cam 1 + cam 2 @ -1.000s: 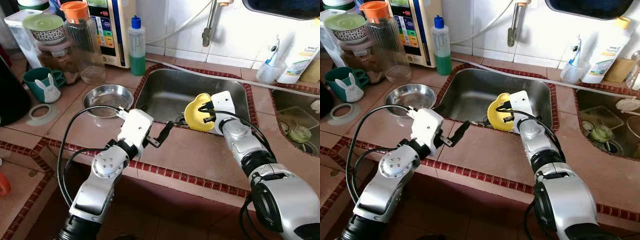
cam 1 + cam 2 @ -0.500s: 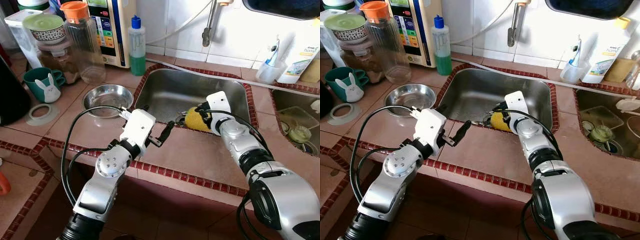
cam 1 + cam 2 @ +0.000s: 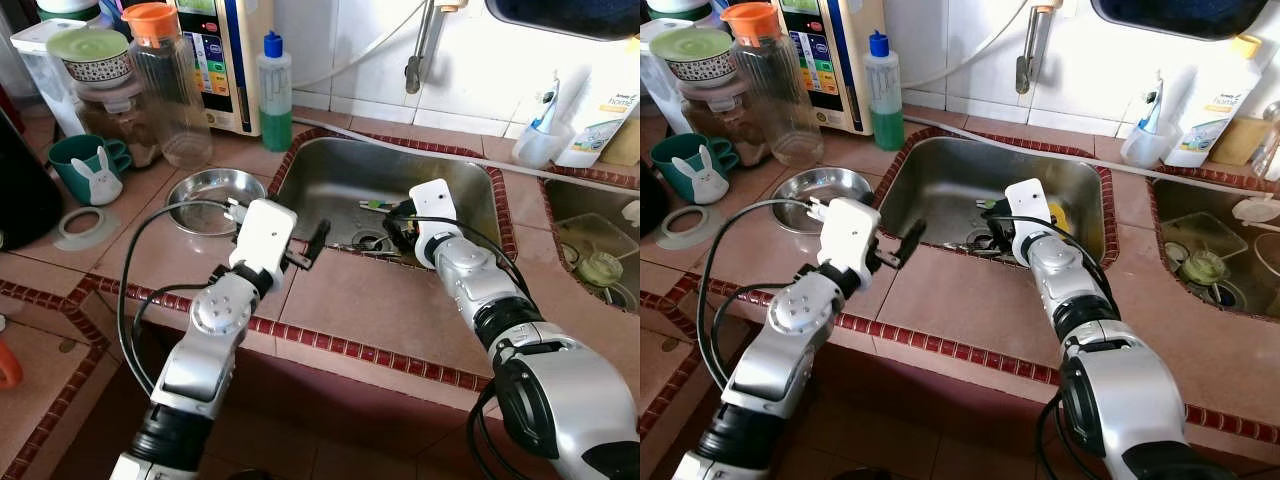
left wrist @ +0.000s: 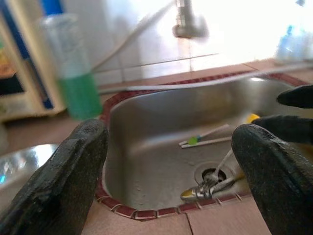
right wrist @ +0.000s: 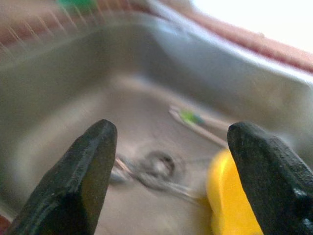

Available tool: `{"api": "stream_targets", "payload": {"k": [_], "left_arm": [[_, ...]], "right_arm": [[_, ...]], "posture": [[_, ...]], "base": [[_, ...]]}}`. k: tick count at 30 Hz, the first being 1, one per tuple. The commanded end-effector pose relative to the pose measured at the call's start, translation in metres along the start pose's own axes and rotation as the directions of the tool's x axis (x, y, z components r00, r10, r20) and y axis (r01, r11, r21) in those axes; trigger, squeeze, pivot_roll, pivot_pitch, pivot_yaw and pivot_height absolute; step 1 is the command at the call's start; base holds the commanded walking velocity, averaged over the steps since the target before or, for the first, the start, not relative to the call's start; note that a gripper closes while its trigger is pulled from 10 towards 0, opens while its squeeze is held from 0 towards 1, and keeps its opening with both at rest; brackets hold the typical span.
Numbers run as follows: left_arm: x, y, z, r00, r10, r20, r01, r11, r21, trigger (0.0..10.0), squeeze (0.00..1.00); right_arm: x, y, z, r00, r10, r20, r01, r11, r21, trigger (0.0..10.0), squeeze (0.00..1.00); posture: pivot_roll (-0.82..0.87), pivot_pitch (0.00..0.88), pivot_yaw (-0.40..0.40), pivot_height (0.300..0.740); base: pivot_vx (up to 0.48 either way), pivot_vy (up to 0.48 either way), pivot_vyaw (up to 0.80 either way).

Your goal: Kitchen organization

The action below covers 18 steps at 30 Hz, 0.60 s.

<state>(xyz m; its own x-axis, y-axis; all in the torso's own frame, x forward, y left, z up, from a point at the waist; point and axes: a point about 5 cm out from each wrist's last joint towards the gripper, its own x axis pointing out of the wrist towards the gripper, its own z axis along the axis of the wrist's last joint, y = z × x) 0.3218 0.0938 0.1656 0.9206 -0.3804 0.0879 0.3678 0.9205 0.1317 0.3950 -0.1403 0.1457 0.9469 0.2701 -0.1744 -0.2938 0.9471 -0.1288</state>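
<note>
A yellow cup (image 5: pixel 230 200) lies in the steel sink (image 3: pixel 330 175), mostly hidden behind my right wrist in the head views, with a sliver showing (image 3: pixel 1057 215). My right gripper (image 5: pixel 171 166) is down inside the sink with its fingers wide open, the cup against the inner side of one finger (image 5: pixel 266 171). Chopsticks with a green band (image 4: pixel 200 139) and a spoon (image 4: pixel 205 188) lie by the drain (image 3: pixel 370 240). My left gripper (image 3: pixel 315 243) hovers open over the counter at the sink's near left edge, nothing between its fingers.
A steel bowl (image 3: pixel 205 195) sits on the tiled counter left of the sink. Behind stand a green soap bottle (image 3: pixel 273 95), an orange-lidded jar (image 3: pixel 160 85) and a green rabbit mug (image 3: pixel 85 165). The faucet (image 3: pixel 415 60) hangs above. A second sink (image 3: pixel 590 240) lies right.
My right gripper stayed in the sink with the yellow cup and opened, leaving the cup on the sink floor. My left gripper shifted slightly left and toward the sink rim.
</note>
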Motion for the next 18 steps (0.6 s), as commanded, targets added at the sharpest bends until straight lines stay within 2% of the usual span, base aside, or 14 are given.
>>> {"api": "stream_targets", "payload": {"k": [1,5,6,7,8,9,10,11,12,13,16,18], "left_arm": [[0.005,0.004,0.001,0.999,0.034,-0.009,-0.034,0.999,-0.028,10.0,1.00],[0.013,0.011,0.003,0.997,0.078,-0.010,-0.078,0.996,-0.049,10.0,1.00],[0.020,0.022,0.004,0.990,0.141,-0.018,-0.142,0.989,-0.050,10.0,1.00],[0.020,0.022,0.004,0.990,0.141,-0.018,-0.142,0.989,-0.050,10.0,1.00],[0.023,0.028,0.004,0.985,0.173,-0.026,-0.175,0.983,-0.057,10.0,1.00],[0.026,0.034,0.004,0.978,0.204,-0.035,-0.206,0.976,-0.066,10.0,0.69],[0.028,0.037,0.004,0.974,0.221,-0.041,-0.223,0.972,-0.073,10.0,0.69],[0.030,0.042,0.005,0.968,0.245,-0.046,-0.249,0.965,-0.087,10.0,0.00],[0.032,0.046,0.005,0.964,0.260,-0.049,-0.264,0.960,-0.097,10.0,0.00],[0.034,0.051,0.006,0.959,0.278,-0.055,-0.282,0.955,-0.088,10.0,0.00],[0.039,0.071,0.007,0.925,0.367,-0.094,-0.375,0.922,-0.092,10.0,0.00],[0.041,0.086,0.006,0.895,0.426,-0.133,-0.437,0.897,-0.070,10.0,0.00]], "right_arm": [[-0.002,0.005,0.005,0.997,0.044,0.063,-0.046,0.998,0.036,10.0,1.00],[-0.010,0.015,0.002,0.989,0.104,0.108,-0.110,0.992,0.056,10.0,1.00],[-0.025,0.025,0.001,0.976,0.156,0.153,-0.171,0.982,0.085,10.0,1.00],[-0.025,0.025,0.001,0.976,0.156,0.153,-0.171,0.982,0.085,10.0,1.00],[-0.033,0.031,0.001,0.968,0.181,0.174,-0.200,0.975,0.098,10.0,1.00],[-0.040,0.035,0.002,0.961,0.203,0.190,-0.225,0.969,0.101,10.0,1.00],[-0.044,0.038,0.002,0.956,0.215,0.198,-0.238,0.966,0.102,10.0,1.00],[-0.051,0.043,0.002,0.949,0.234,0.211,-0.259,0.961,0.097,10.0,0.82],[-0.055,0.046,0.002,0.944,0.246,0.218,-0.271,0.958,0.094,10.0,0.82],[-0.061,0.051,0.003,0.935,0.273,0.228,-0.299,0.950,0.087,10.0,0.00],[-0.080,0.066,0.002,0.906,0.342,0.249,-0.375,0.922,0.099,10.0,0.00],[-0.090,0.070,-0.003,0.907,0.348,0.238,-0.381,0.918,0.108,10.0,0.00]], "posture": [[0.16,0.043,-0.004,0.740],[0.14,0.049,-0.002,0.740],[0.12,0.052,-0.001,0.740],[0.12,0.052,-0.001,0.740],[0.11,0.053,0.000,0.740],[0.10,0.051,0.001,0.740],[0.10,0.050,0.002,0.740],[0.09,0.049,0.004,0.740],[0.09,0.049,0.006,0.740],[0.09,0.049,0.006,0.740],[0.06,0.044,0.016,0.740],[0.06,0.043,0.020,0.740]], "base": [[0.000,0.000,0.00],[0.000,0.000,0.00],[0.000,0.000,0.00],[0.000,0.000,0.00],[0.000,0.000,0.00],[0.000,0.000,0.00],[0.000,0.000,0.00],[0.000,0.000,0.00],[0.000,0.000,0.00],[0.000,0.000,0.00],[0.000,0.000,0.00],[0.000,0.000,0.00]]}}
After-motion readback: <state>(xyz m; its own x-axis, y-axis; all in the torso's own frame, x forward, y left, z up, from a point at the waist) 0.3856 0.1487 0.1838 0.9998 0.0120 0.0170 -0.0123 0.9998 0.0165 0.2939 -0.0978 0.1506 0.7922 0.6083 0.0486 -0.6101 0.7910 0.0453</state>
